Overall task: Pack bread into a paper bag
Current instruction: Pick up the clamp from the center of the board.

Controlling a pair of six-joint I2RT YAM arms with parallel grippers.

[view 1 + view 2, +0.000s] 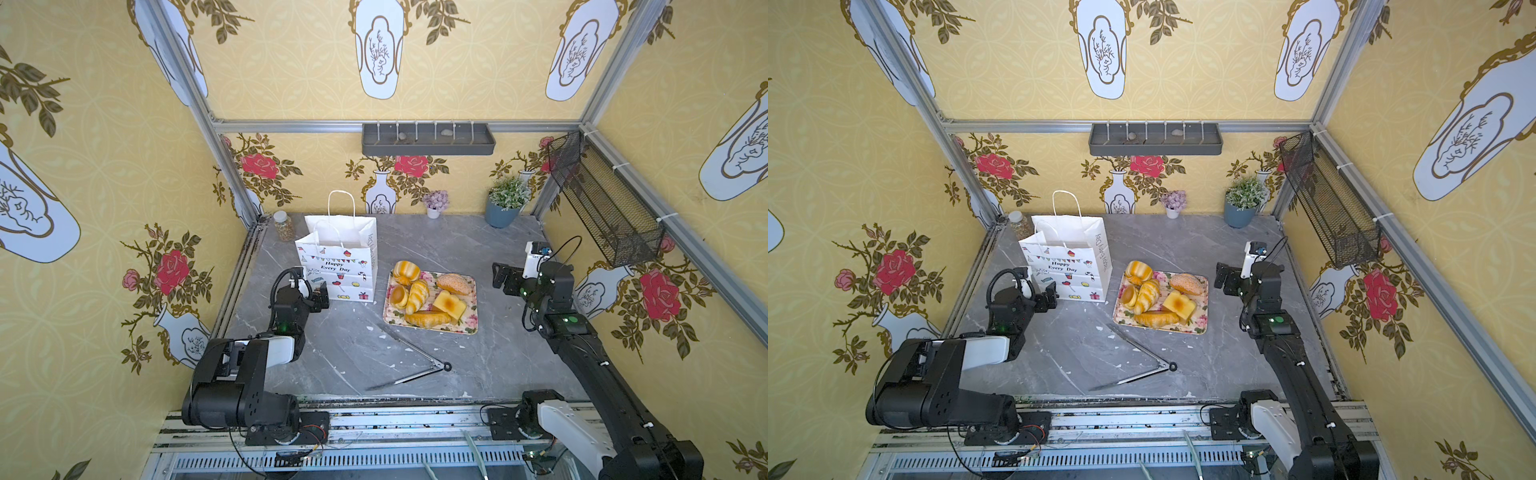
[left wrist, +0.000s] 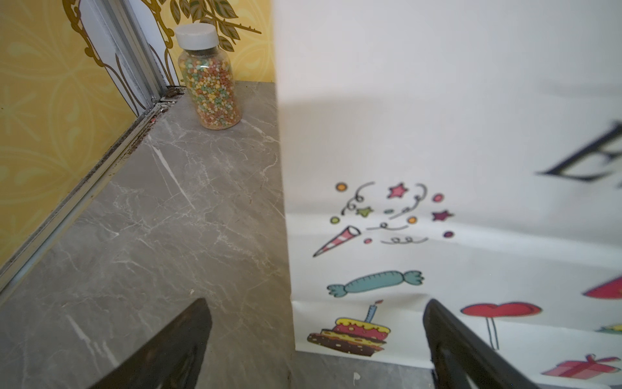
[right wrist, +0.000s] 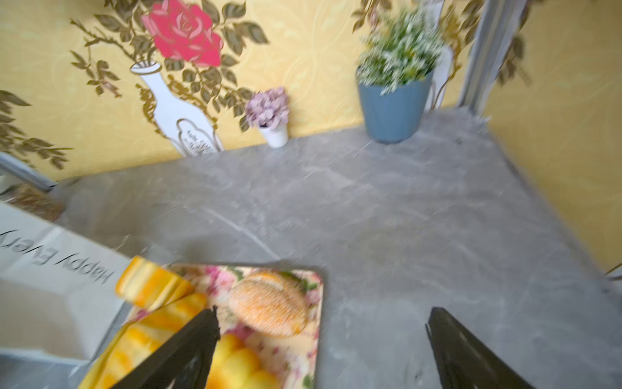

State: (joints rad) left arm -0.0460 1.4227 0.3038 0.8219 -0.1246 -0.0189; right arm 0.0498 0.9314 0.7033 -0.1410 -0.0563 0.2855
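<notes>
**Bread on the tray, both arms clear of it**

In both top views we see the paper bag (image 1: 336,270) upright and open-mouthed near the back left corner of the surface (image 1: 457,245). All six pieces of bread (image 1: 428,297) lie on the floral tray (image 1: 467,323) just to its right. Bare room runs behind the tray to the potted plant (image 1: 505,203) and in front around the splayed tongs (image 1: 415,365).

The left fingers (image 2: 175,347) stand wide and empty by the bag's lower front corner. The right fingers (image 3: 464,353), also wide and empty, hang beside the tray's right edge.

Only the left wrist view shows the bead jar (image 2: 210,77) clearly, against the wall rail. The blurred right wrist view shows the seeded bun (image 3: 269,308) near the tray's rim.
</notes>
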